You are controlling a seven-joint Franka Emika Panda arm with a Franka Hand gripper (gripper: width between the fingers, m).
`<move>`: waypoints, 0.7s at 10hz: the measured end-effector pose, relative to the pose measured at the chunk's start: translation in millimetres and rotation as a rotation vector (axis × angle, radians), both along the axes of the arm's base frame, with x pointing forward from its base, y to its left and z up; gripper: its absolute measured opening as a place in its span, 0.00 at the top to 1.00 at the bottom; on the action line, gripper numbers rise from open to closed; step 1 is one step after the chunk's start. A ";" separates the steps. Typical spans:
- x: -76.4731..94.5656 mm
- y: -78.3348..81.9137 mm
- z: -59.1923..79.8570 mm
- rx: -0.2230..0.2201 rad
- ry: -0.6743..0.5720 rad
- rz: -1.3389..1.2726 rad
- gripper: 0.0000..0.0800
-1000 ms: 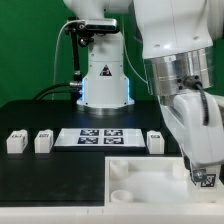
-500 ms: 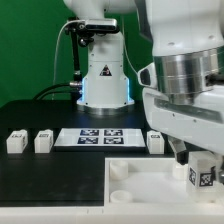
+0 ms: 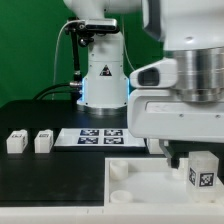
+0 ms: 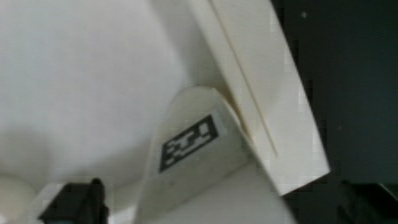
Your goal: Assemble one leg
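Gripper (image 3: 200, 165) fingers have released a tagged leg (image 3: 202, 173) on the white tabletop piece (image 3: 140, 180), near its exterior view's right edge; three more legs (image 3: 29, 142) rest beside the marker board (image 3: 98, 137).

1. Glowing faintly in the exterior view, blue light shining at the robot base (image 3: 104, 88).
2. Blurring softly in the wrist view, washing out the white tabletop (image 4: 80, 80).

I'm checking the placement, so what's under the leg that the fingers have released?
The leg sits over the white tray, near its corner at the exterior view's right. The leg's own body hides its underside, so contact with the tray or a socket cannot be seen.
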State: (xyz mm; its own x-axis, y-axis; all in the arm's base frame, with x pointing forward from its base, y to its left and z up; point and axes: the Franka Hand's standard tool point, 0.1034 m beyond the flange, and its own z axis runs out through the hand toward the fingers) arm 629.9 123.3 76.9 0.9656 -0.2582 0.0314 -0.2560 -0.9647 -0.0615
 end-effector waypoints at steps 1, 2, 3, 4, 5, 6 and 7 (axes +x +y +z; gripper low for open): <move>0.6 0.9 0.8 -0.011 -0.005 0.124 0.19; 0.6 -1.9 -0.6 -0.014 -0.007 0.212 0.19; 0.4 -0.7 -0.8 -0.009 -0.004 0.160 0.19; 0.3 -0.4 -0.9 -0.008 -0.003 0.145 0.19; 0.3 -0.8 -1.1 -0.008 -0.003 0.146 0.32; 0.2 -0.7 -1.3 -0.008 -0.003 0.145 0.48; 0.6 -3.2 -1.2 -0.004 0.003 0.029 0.48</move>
State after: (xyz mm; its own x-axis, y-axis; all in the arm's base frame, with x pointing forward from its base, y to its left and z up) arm 630.6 120.1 75.7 0.9727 -0.2302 0.0299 -0.2283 -0.9719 -0.0567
